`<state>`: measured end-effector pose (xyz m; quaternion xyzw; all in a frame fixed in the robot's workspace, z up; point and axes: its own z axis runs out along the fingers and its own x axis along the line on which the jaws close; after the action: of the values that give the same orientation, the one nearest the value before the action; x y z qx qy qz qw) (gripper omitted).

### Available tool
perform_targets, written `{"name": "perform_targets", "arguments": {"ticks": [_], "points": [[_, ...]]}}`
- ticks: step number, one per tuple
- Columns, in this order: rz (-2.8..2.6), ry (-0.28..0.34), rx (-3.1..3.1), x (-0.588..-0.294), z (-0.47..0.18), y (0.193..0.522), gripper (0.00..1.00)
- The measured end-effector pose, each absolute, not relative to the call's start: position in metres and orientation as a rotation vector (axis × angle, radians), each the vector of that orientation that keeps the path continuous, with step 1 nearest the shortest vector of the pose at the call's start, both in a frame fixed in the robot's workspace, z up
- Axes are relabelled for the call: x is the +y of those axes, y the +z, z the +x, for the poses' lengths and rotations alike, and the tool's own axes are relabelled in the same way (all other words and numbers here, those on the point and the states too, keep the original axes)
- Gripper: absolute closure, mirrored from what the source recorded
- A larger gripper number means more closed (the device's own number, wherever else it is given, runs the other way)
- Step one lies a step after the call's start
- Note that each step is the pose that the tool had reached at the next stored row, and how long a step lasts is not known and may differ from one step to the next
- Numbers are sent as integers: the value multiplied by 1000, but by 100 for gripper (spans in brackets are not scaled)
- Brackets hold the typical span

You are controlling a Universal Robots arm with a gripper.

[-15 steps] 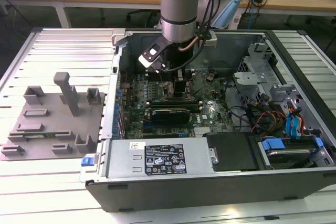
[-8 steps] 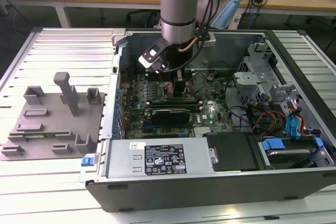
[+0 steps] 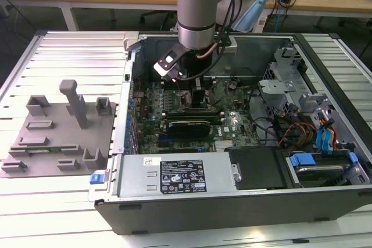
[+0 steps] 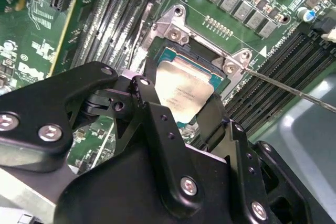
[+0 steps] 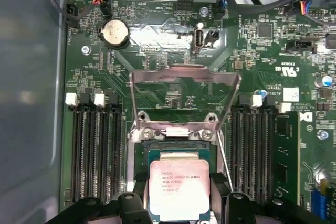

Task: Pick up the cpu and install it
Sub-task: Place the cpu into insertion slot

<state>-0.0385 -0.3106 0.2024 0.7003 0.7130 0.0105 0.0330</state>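
Your hand [image 4: 177,98] is clamped on the cpu [image 5: 179,190] by two opposite edges, just over the motherboard's [image 5: 173,24] open socket [image 5: 177,149], so you look mid-install, and seating it calls for a level, square descent.

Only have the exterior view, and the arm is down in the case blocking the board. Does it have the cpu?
Observer: Yes. In both wrist views the gripper is shut on the cpu, with its fingers on two opposite edges.
Operator: Socket open?
Observer: Yes. In the first wrist view the load plate stands hinged up, off the socket.
Operator: Seated?
Observer: Cannot tell. The cpu lies over the socket, silver top up, and a strip of socket shows past one edge.
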Motion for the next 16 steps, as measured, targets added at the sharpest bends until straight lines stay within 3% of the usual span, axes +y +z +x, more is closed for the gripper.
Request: {"name": "perform_targets", "arguments": {"ticks": [16], "points": [[2175,27,2171,-311,-37,196,45]]}}
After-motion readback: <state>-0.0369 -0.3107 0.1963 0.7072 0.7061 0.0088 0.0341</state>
